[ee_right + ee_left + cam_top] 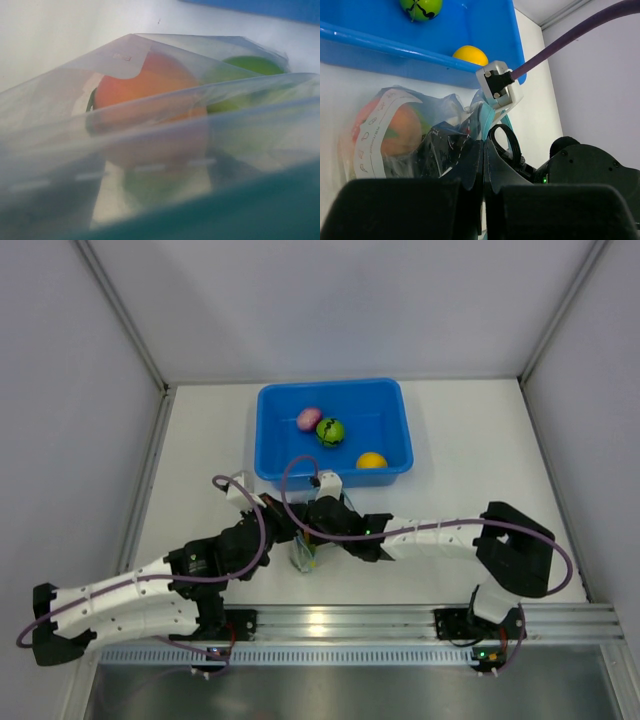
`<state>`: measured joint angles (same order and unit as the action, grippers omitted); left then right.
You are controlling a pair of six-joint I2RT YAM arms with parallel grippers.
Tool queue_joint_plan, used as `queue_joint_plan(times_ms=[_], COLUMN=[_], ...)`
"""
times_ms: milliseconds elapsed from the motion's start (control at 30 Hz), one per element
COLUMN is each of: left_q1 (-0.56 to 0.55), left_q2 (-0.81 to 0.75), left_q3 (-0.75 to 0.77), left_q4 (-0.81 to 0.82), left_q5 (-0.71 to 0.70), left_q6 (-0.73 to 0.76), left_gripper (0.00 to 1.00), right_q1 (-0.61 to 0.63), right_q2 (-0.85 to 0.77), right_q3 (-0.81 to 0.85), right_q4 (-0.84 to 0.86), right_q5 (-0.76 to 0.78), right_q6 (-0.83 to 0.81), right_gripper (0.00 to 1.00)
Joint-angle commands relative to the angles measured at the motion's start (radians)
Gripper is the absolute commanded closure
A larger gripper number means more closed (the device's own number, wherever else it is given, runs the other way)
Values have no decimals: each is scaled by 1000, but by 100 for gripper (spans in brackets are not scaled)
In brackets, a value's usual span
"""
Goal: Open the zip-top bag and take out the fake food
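Note:
The zip-top bag (pixel 305 556) stands on the table just in front of the blue tub, between both grippers. My left gripper (pixel 484 146) is shut on its teal zipper strip (pixel 486 120). Through the clear film, peach-orange fake food (pixel 397 131) shows in the left wrist view. The right wrist view looks into the bag at that peach-orange fruit (pixel 150 85) and a lime green one (pixel 250 67). My right gripper (pixel 135 185) is at the bag's mouth, its fingers only dim dark shapes standing wide apart behind the plastic. The peach-orange fruit shows between them through the film.
The blue tub (pixel 270 440) sits behind the bag and holds a purple-pink fruit (pixel 309 418), a dark green striped one (pixel 330 431) and a yellow one (pixel 371 460). White walls enclose the table on three sides. The right arm's purple cable (pixel 580 35) crosses above the bag.

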<state>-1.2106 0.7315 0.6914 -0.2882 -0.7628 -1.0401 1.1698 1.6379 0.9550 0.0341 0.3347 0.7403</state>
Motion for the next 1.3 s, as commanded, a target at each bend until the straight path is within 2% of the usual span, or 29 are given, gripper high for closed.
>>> queue_joint_plan(times_ms=[0,167,333,567,600,667,800,1000,1133,1167,1267], left_q1=[-6,-6,-6,-6,-6,-6,-6,-6,-6,-6,-6], left_q2=[3,-17,-12,-30,-33,-41,-70,-75,-35,-24,25], left_q3=[-10,-27,-27,-43,-50,-55,-62,-44,-26,-23,-21], left_q4=[47,46,47,47,47,47,46,47,49,49,72], left_q5=[11,7,20,33,31,28,19,5,-4,-3,19], left_q6=[6,0,-5,-15,-17,-23,-18,5,8,6,-15], left_gripper=[100,100,100,100,100,100,100,100,100,100,100], right_q1=[14,16,2,-7,-7,-12,-19,-33,-47,-50,-67], right_q2=[-46,-55,-10,11,14,25,-12,-128,-274,-297,-363], right_q3=[5,-24,20,37,53,100,107,10,-106,-151,-199], right_q4=[142,242,268,319,291,210,31,-141,-108,-62,15], right_q5=[44,37,-14,-46,-34,19,110,175,28,-64,-135], right_q6=[-73,-145,-183,-249,-257,-259,-259,-245,-288,-289,-237], right_gripper=[18,14,10,23,28,27,23,18,18,18,18])
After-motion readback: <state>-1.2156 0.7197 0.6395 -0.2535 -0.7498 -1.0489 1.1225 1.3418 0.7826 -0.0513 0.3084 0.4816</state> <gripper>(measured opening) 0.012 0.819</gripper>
